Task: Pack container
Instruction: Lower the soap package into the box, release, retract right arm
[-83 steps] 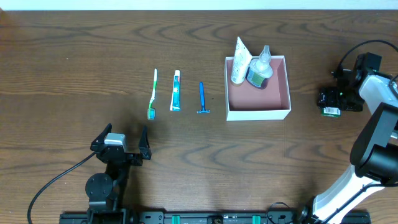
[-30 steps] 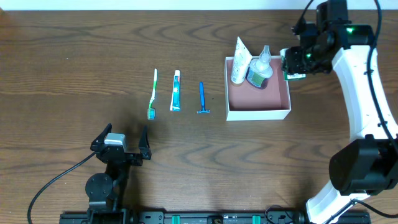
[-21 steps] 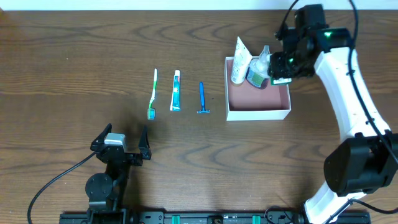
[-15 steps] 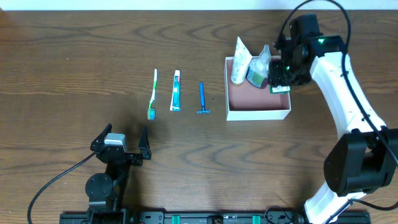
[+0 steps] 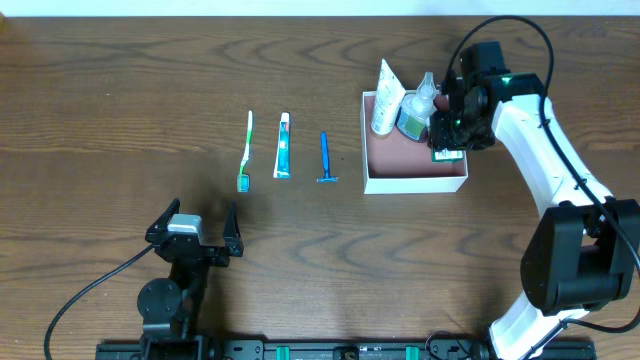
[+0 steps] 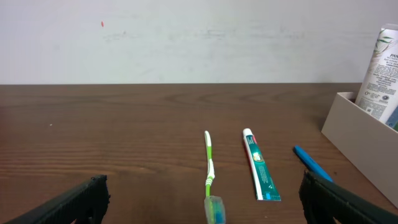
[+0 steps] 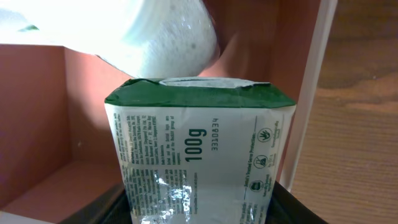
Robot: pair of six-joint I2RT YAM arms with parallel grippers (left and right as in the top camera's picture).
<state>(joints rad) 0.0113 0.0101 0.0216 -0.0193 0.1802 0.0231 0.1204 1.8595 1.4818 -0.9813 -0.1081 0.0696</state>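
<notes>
Overhead first: the container (image 5: pixel 415 184), a shallow white box with a pink floor, is sitting right of centre on the wooden table (image 5: pixel 120 80). The right arm is reaching in from the near right and bending back toward the left, so the right gripper (image 5: pixel 448 138) is hanging over the box just inside its right wall. It is clamping a green-and-white packet (image 5: pixel 447 152). A white tube (image 5: pixel 386 100) and a clear bottle (image 5: pixel 421 102) are leaning together in the far left part of the box, the bottle just beside the gripper. A toothbrush (image 5: pixel 244 152), a toothpaste (image 5: pixel 284 146) and a blue razor (image 5: pixel 325 158) are lying in a row left of the box. The left gripper (image 5: pixel 197 228) is resting at the near left, jaws spread, holding nothing.

From the left wrist, the camera is looking across the table at those three items. The box's wall is showing at the right edge, and both dark fingers are standing wide apart.

From the right wrist, the packet is filling the frame, marked 100g and pinched between dark fingers (image 7: pixel 292 208). The white wall is running close on its right. A pale rounded shape, probably the bottle, is sitting just beyond it; whether they are touching is unclear.

Judging from this, the packet has little room. Lowering it off line could snag it on the wall, or nudge the bottle and tip it and the tube.
</notes>
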